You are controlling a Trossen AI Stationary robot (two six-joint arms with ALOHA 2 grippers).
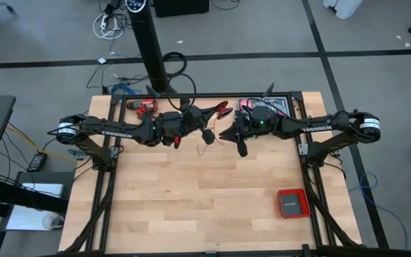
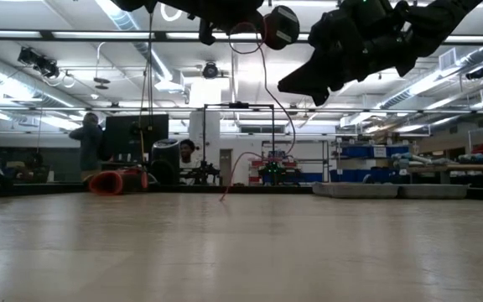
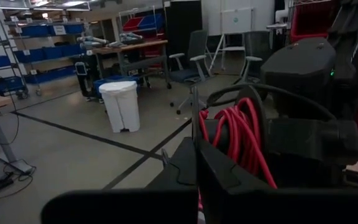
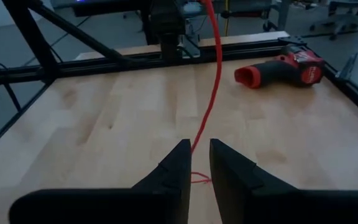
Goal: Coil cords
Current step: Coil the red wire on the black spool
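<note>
Two dark arms meet above the far middle of the table, both raised clear of the wood; the left end effector is closed tight, with coils of the thin red cord bunched just past its fingers; from there the cord hangs down to the table, where its loose end lies near the centre; the right end effector points nearly level toward the left one with its two fingers slightly apart, the red strand running in the narrow gap between them, and whether they touch it I cannot tell; a red-and-black drill lies on its side near the far rail of the table, well apart from the cord; a flat red box sits toward the near right corner.
</note>
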